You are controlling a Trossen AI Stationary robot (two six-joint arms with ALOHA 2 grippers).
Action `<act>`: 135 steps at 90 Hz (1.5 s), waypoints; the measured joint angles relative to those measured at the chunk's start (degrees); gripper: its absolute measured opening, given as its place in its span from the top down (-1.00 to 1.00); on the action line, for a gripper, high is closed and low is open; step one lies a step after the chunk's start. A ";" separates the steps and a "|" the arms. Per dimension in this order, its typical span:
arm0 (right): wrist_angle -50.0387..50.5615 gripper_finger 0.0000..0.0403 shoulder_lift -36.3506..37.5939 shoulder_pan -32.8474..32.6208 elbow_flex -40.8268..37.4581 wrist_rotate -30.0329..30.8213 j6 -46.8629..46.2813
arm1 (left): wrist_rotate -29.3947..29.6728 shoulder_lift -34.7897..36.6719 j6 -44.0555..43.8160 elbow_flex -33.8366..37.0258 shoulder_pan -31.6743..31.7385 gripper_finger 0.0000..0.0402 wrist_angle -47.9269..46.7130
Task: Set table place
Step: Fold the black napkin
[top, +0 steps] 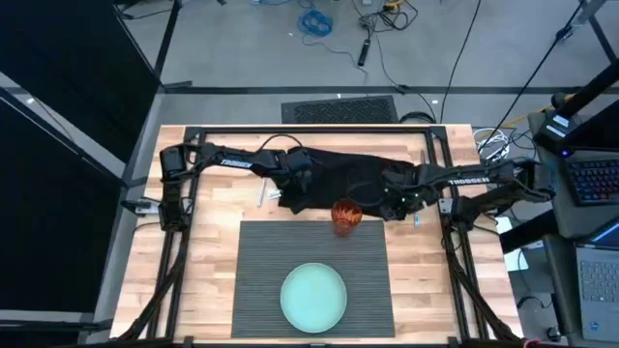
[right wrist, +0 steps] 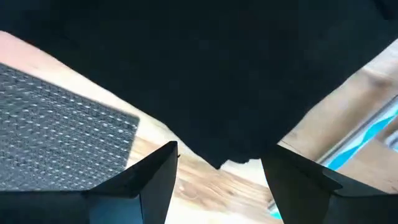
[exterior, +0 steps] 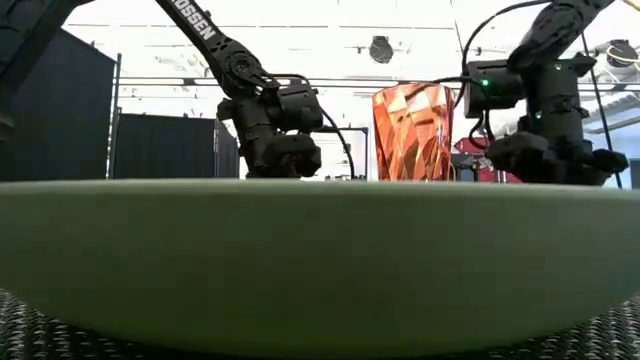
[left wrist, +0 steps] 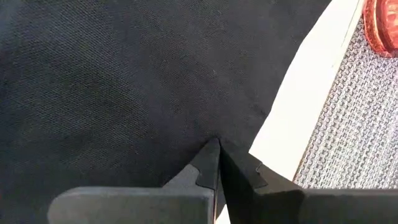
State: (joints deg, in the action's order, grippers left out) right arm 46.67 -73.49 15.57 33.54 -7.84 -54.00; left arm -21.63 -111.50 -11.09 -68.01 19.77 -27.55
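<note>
Table setting under way, seen from four cameras. Ribbed grey placemat (top: 314, 275) flat on the near half of the wooden tabletop (top: 208, 271), pale green plate (top: 313, 296) centred toward its near edge, faceted orange glass (top: 346, 216) upright at its far edge. Black cloth napkin (top: 338, 174) spread just beyond the placemat, apparently awaiting folding or repositioning. Left hand (left wrist: 217, 155) low at the napkin's left part, fingers pressed together at the cloth's edge, evidently pinching it for a lift. Right hand (right wrist: 217, 165) low over the napkin's right corner, fingers spread wide, nothing held, probably lined up for a matching grasp. Cutlery pieces near both hands, too small to identify.
</note>
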 joint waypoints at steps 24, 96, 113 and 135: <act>-3.06 -0.07 0.26 0.04 -4.00 1.71 -4.24 | -0.65 -0.02 0.00 0.04 0.05 1.00 -0.09; -2.19 0.98 2.72 0.23 -1.92 6.04 -0.21 | -0.75 -0.02 -0.59 0.04 0.09 1.00 0.00; 7.24 0.99 4.96 0.20 3.58 7.06 1.98 | 0.04 3.20 -0.54 -0.25 0.13 1.00 -0.66; 19.24 1.00 7.83 0.20 5.44 6.88 3.26 | 2.39 7.29 -0.46 -1.75 1.41 1.00 -0.35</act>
State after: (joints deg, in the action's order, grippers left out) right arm 65.92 -65.67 15.77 38.98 -0.95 -50.74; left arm -19.24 -104.22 -11.56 -69.76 21.18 -27.91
